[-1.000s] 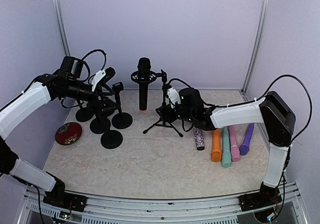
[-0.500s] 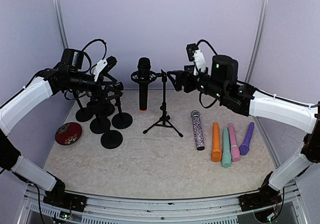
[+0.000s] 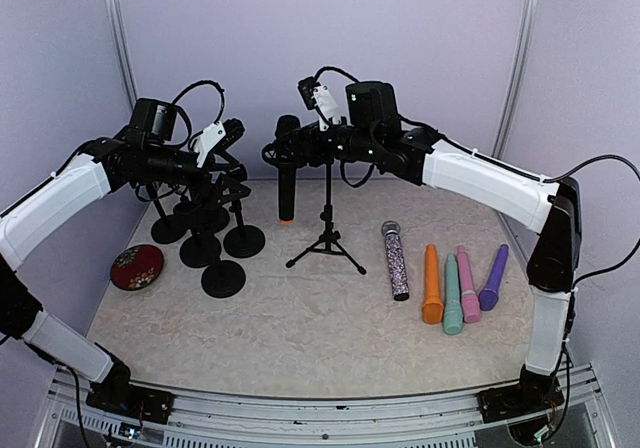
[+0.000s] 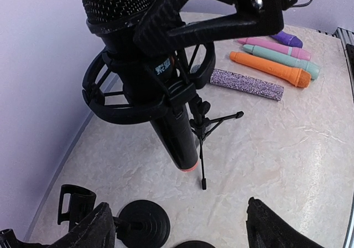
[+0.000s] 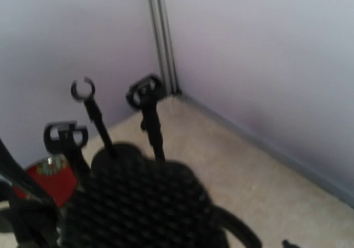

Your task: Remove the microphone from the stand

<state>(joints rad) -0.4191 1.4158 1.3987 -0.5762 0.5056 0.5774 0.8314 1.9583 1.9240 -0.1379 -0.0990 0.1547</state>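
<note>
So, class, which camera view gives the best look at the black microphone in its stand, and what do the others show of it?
Left wrist: the black microphone is close and sharp, grille to orange-ringed base, in its shock mount. Top external shows the microphone small and distant. Right wrist shows only its blurred grille.

Left arm [image 3: 50,208]: glossy white shell links, black joints, and a black base [image 3: 112,386] at the lower left of the top view. Right arm [image 3: 480,183]: matching white shells, with a black elbow block near the right edge. Thin black cables [image 3: 195,90] loop above both wrists. Each wrist carries a small white piece [image 3: 210,140]. Left gripper [image 4: 178,203]: matte black fingers [image 4: 91,231]. Right gripper [image 3: 300,146]: a ribbed black finger [image 4: 210,29] with one silver screw [image 4: 255,3].
</note>
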